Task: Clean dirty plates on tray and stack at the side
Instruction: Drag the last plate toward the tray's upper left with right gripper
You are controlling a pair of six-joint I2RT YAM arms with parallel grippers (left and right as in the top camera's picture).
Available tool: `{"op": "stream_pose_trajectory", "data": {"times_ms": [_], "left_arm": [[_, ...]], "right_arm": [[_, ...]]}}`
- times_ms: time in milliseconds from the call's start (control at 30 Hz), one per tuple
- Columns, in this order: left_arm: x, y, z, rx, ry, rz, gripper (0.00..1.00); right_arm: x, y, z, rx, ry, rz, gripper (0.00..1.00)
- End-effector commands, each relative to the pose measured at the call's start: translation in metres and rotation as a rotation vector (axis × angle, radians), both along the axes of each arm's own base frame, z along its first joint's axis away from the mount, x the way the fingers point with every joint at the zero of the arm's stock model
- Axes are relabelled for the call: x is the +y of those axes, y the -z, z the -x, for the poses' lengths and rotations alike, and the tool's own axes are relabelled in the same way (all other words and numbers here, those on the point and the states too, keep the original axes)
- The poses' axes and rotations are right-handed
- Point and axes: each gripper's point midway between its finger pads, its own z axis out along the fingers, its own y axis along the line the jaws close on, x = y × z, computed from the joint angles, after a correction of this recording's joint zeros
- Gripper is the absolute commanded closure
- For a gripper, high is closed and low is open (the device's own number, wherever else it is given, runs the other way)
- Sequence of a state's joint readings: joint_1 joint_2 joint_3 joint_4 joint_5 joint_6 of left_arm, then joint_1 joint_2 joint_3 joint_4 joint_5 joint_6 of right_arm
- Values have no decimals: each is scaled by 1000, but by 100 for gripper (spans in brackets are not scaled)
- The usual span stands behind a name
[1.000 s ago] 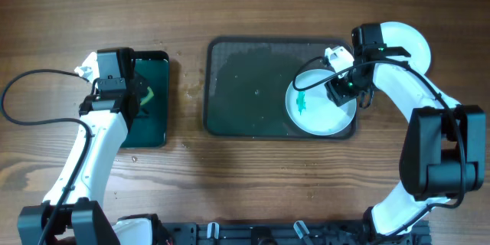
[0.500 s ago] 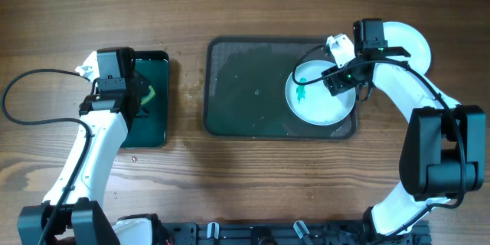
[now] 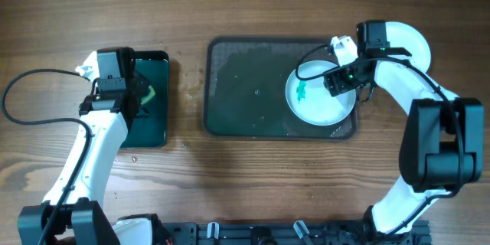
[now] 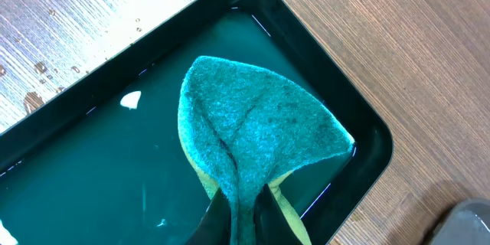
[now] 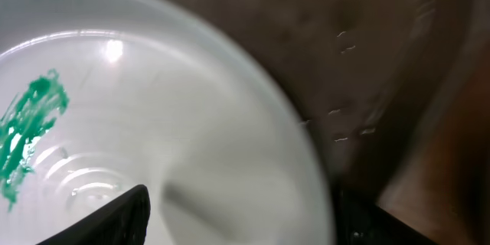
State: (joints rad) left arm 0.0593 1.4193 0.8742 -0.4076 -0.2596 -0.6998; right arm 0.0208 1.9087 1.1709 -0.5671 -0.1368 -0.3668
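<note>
One pale, near-white plate [image 3: 318, 99] with a teal-green smear [image 3: 302, 90] sits at the right end of the dark grey tray [image 3: 245, 84]. My right gripper [image 3: 346, 78] is open around its right rim. In the right wrist view one finger is over the plate [image 5: 153, 107] and the other just outside its rim, with the gripper [image 5: 245, 203] across the edge and the smear [image 5: 31, 130] at left. A white plate [image 3: 409, 42] lies on the table at the back right, partly hidden by my right arm. My left gripper [image 4: 243, 218] is shut on a teal-green sponge [image 4: 260, 138].
My left gripper [image 3: 142, 96] hangs over a smaller black tray [image 3: 153, 134] with green inside at the left, whose rim [image 4: 321, 53] shows in the left wrist view. Water drops lie on the wood beside both trays. A cable loops at the far left.
The right gripper has drawn the plate a little toward the back of the tray. The left arm and sponge have not moved.
</note>
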Motion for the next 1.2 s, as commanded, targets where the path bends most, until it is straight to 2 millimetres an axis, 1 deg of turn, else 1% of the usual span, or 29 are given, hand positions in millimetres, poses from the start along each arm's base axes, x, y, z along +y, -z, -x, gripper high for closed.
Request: {"op": "stream_pose_trajectory", "data": {"times_ms": [0,67,100,133,200,367,433,567,633,700,767,833,900,933,1000,1033,1167], "left_arm": [[0,-3,0,-10,9,0,96],[0,-3,-1,-11,9,0,96],[0,-3,-1,-11,9,0,96],[0,-3,-1,-11,9,0,96],[0,-3,-1,-11,9,0,96],[0,-3,-1,-12,9,0,96],[0,-3,-1,-11,9,0,96],[0,-3,-1,-11,9,0,96],[0,-3,-1,-11,10,0,96],[0,-3,-1,-11,10,0,96],[0,-3,-1,-11,9,0,96],[0,-3,-1,-11,10,0,96],[0,-3,-1,-11,9,0,96],[0,-3,-1,-11,9,0,96],[0,-3,-1,-11,10,0,96],[0,-3,-1,-11,9,0,96],[0,-3,-1,-11,9,0,96]], "right_arm": [[0,13,16,94,73,-21,23],[0,14,22,117,81,-21,24],[2,14,26,134,79,-33,28],[5,14,28,148,105,-48,35],[6,14,31,177,191,-64,43],[5,8,49,289,358,-73,43],[5,8,66,371,448,-68,39],[4,4,100,515,506,-35,35],[3,3,108,548,549,-27,33],[3,4,111,561,597,-25,34],[5,5,113,576,650,-34,36],[9,6,117,597,658,-56,41],[10,7,120,609,669,-54,51],[10,7,121,615,686,-53,54],[12,7,123,627,711,-62,66],[12,7,123,628,713,-61,68],[16,7,124,631,721,-56,69]]}}
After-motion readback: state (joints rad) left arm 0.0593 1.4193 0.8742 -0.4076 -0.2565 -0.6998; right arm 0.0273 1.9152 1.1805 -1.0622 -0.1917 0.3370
